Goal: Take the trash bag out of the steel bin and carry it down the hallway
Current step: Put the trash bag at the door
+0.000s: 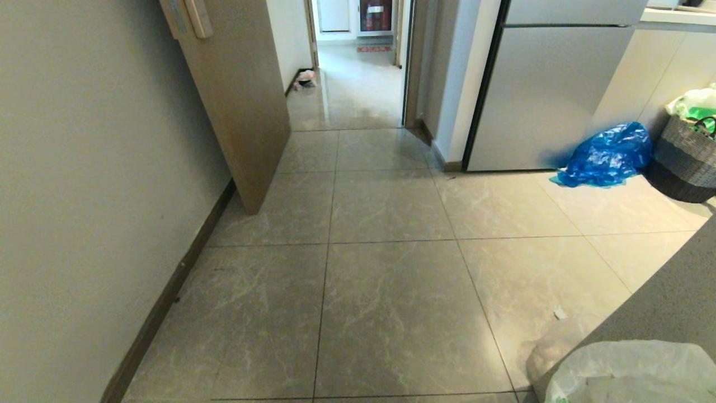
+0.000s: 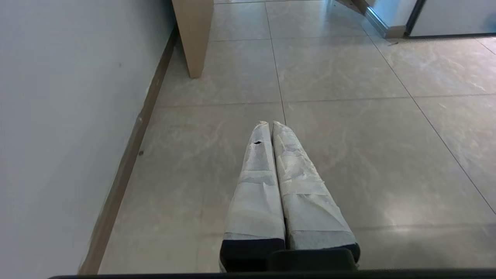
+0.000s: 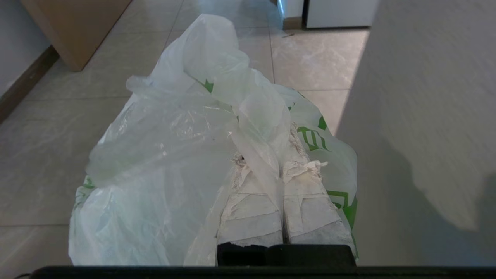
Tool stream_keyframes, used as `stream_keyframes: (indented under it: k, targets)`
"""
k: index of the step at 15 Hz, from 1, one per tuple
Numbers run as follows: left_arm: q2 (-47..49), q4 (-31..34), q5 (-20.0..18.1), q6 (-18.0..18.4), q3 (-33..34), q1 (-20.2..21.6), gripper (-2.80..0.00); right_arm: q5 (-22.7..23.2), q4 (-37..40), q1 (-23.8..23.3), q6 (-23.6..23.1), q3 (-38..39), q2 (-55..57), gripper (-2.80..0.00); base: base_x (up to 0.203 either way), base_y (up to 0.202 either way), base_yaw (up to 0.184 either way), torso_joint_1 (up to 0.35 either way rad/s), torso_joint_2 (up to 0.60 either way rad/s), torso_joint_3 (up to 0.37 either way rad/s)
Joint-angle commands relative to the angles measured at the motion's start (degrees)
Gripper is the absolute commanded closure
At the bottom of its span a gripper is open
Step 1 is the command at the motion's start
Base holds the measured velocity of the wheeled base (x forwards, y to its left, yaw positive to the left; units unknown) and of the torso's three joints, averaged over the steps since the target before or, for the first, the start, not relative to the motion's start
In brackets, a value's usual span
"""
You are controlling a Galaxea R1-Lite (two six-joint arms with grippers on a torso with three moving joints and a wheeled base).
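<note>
Translucent white plastic with green print, the trash bag [image 3: 166,155] hangs bunched from the right gripper [image 3: 281,155], whose taped fingers are clenched on a pinched fold of it; in the head view the bag shows only at the lower right corner, close beside a grey wall edge [image 1: 671,291]. The left gripper [image 2: 271,126] is pressed closed on nothing, hanging over the tiles [image 2: 348,155]. The steel bin is not in view, so the bag appears to be out already and the carry is under way. Ahead, the hallway [image 1: 352,89] narrows between an open wood door [image 1: 240,101] and a fridge [image 1: 542,95]. The thin film could slide out of so small a pinch, snag on the wall corner, or drag and tear if it sags to the floor. A blue bag [image 1: 607,154] and a woven basket [image 1: 685,159] lie well off to the right.
</note>
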Motion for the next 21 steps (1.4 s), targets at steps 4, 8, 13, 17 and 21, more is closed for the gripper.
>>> stream_keyframes:
  k: [4,8,13,17,21]
  targets:
    - [0.0,0.0,0.0,0.0,0.0,0.0,0.0,0.0,0.0,0.0,0.0,0.0,0.1,0.0,0.185,0.0,-0.006,0.002,0.0,0.002]
    - [0.0,0.0,0.0,0.0,0.0,0.1,0.0,0.0,0.0,0.0,0.0,0.0,0.1,0.0,0.178,0.0,-0.001,0.005,0.0,0.004]
    - [0.0,0.0,0.0,0.0,0.0,0.0,0.0,0.0,0.0,0.0,0.0,0.0,0.1,0.0,0.181,0.0,-0.002,0.003,0.0,0.002]
    - [0.0,0.0,0.0,0.0,0.0,0.0,0.0,0.0,0.0,0.0,0.0,0.0,0.1,0.0,0.183,0.0,-0.002,0.002,0.0,0.005]
    - [0.0,0.0,0.1,0.0,0.0,0.0,0.0,0.0,0.0,0.0,0.0,0.0,0.1,0.0,0.185,0.0,0.0,0.003,0.0,0.003]
